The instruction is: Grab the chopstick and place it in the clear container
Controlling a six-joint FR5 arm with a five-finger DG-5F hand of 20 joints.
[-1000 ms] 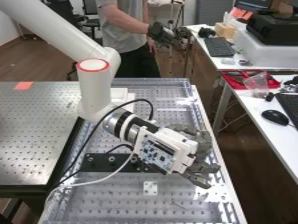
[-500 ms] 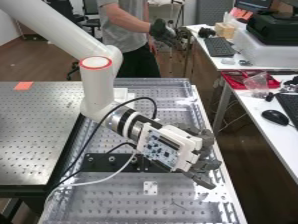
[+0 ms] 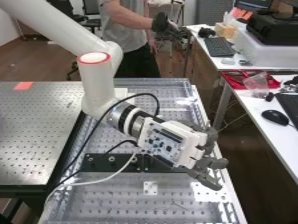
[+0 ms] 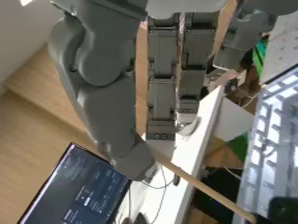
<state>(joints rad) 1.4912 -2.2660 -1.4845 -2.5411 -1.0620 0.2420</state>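
The chopstick (image 4: 199, 186) is pinched between the hand's (image 3: 203, 165) thumb and fingers, slanting out past the thumb tip in the wrist view, while up in the high view the hand hangs at lower right of centre, over the right edge of the holed bench (image 3: 126, 195). The white arm (image 3: 56, 27) slopes in from the upper left, a black bar (image 3: 100, 163) lies on the bench below the wrist, and toward the right edge of the frame there's a mouse (image 3: 275, 117) on the white desk (image 3: 263, 131).

Lab: robot arm (image 3: 96, 85), perf. metal bench (image 3: 33, 142), kybd (image 3: 218, 47).
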